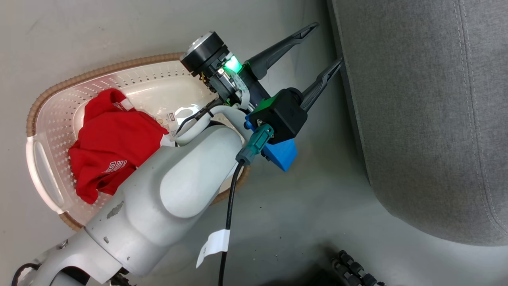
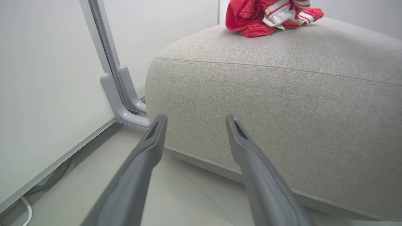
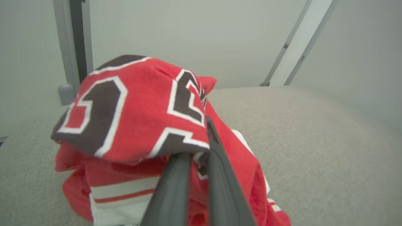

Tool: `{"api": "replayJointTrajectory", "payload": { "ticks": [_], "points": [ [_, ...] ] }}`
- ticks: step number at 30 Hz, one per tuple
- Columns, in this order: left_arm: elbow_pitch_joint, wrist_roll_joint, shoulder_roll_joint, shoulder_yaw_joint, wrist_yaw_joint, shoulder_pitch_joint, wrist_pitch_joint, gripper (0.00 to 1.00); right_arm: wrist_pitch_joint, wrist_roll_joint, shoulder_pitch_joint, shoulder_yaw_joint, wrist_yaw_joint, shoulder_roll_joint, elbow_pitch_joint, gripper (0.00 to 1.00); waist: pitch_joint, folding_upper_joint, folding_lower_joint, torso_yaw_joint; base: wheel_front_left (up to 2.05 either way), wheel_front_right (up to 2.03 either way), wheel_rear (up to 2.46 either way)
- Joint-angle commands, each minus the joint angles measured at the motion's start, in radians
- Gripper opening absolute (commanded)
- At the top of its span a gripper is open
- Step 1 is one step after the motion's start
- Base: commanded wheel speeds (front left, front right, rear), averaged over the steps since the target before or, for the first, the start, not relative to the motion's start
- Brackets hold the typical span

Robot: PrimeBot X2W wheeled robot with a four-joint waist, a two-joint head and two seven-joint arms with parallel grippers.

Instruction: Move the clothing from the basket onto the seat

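Right gripper (image 3: 197, 150) pinches the numbered red garment (image 3: 141, 110) over the seat (image 3: 314, 141).

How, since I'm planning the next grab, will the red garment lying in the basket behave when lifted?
Probably floppy: the red garment lies crumpled in folds in the basket, so it should drape from a pinch. Likely light: thin fabric, like the numbered jersey sagging over the seat. Spread wide, it may snag the rim.

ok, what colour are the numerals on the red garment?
Black numerals with white outlines on the red garment; right wrist view shows them best.
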Motion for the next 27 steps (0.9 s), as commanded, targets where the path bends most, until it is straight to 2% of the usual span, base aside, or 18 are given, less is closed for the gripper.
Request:
{"api": "replayJointTrajectory", "payload": {
  "ticks": [1,9,10,11,12,18,27],
  "points": [
    [-0.002,-0.005,0.007,0.002,0.006,-0.012,-0.003,1.00,-0.001,0.019,0.009,-0.011,0.000,0.015,0.008,0.00,0.001,0.0000,-0.0001,0.003,0.00,0.00,0.00],
    [-0.004,-0.014,0.010,-0.003,0.015,-0.007,-0.005,1.00,-0.001,0.035,0.078,-0.002,0.000,0.063,0.020,0.00,-0.010,0.0000,-0.0001,0.012,0.00,0.00,0.00],
    [-0.003,-0.016,0.011,-0.003,0.017,-0.003,-0.005,1.00,-0.001,0.033,0.087,0.001,0.000,0.069,0.020,0.44,-0.016,0.0000,-0.0001,0.011,0.00,0.00,0.00],
    [-0.001,-0.017,0.011,-0.003,0.017,0.000,-0.006,1.00,-0.001,0.032,0.095,0.005,0.000,0.074,0.021,0.82,-0.022,0.0000,-0.0001,0.010,0.00,0.00,0.00],
    [0.000,-0.020,0.011,-0.003,0.019,0.004,-0.006,1.00,-0.001,0.029,0.104,0.008,0.000,0.076,0.018,1.00,-0.030,0.0000,-0.0001,0.010,0.00,0.00,0.00],
    [0.004,-0.034,0.003,0.000,0.028,0.026,-0.007,1.00,-0.001,0.012,0.177,0.023,0.000,0.086,-0.020,1.00,-0.090,0.0000,-0.0001,0.010,0.00,0.00,0.00],
    [-0.053,-0.088,0.008,0.081,0.067,0.141,-0.008,1.00,-0.001,-0.046,0.367,0.123,0.000,0.081,-0.131,1.00,-0.276,0.0000,-0.0001,0.011,0.00,0.00,0.00]
  ]
}}
